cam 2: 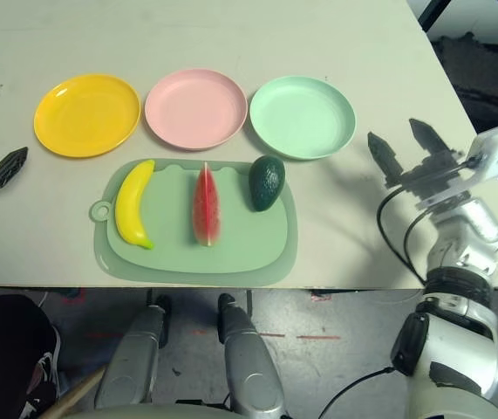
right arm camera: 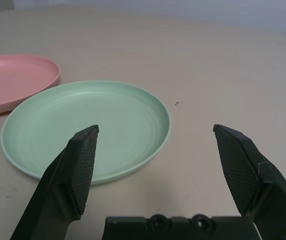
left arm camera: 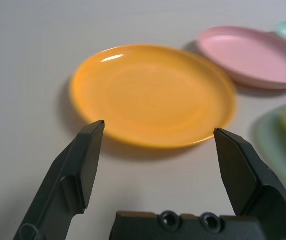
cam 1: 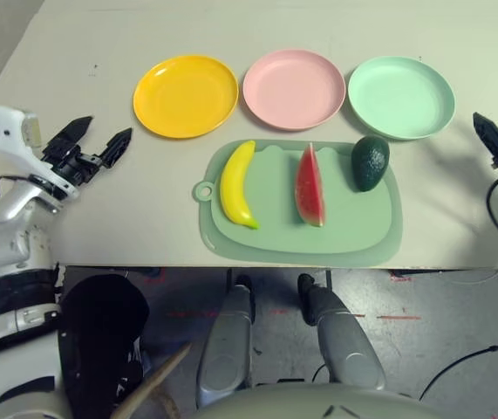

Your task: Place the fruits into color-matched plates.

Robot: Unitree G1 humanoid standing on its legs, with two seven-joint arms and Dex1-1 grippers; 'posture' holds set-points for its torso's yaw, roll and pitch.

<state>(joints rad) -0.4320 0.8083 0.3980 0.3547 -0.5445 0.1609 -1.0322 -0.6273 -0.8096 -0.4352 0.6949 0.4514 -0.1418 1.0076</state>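
While three shallow plates wait in a row across a pale table, the left gripper (cam 1: 109, 140) hangs at far left with its two black fingers spread wide and nothing between them. Just beyond it sits the yellow-orange plate (cam 1: 186, 97), round and bare.

On the green cutting board (cam 1: 353, 234), at its left end near the looped tab, a yellow banana (cam 1: 235, 188) lies with its long axis running away from the robot. It bows toward the left, its greenish tip nearest the robot and angled slightly right, its other end reaching the board's far edge and pointing toward the plates.

Beyond the middle of the board rests the pink plate (cam 1: 294, 89), empty, between the other two. A red watermelon wedge (cam 1: 310, 188) lies below it at mid-board, its long axis also running near to far, the narrow tip pointing away from the robot.

At the board's far right corner sits a dark green avocado (cam 1: 370, 163), its long axis likewise running roughly near to far, close to the near rim of the empty mint green plate (cam 1: 401, 98). To the right of that plate, the right gripper (cam 2: 397, 140) hangs with its fingers wide apart, gripping nothing.
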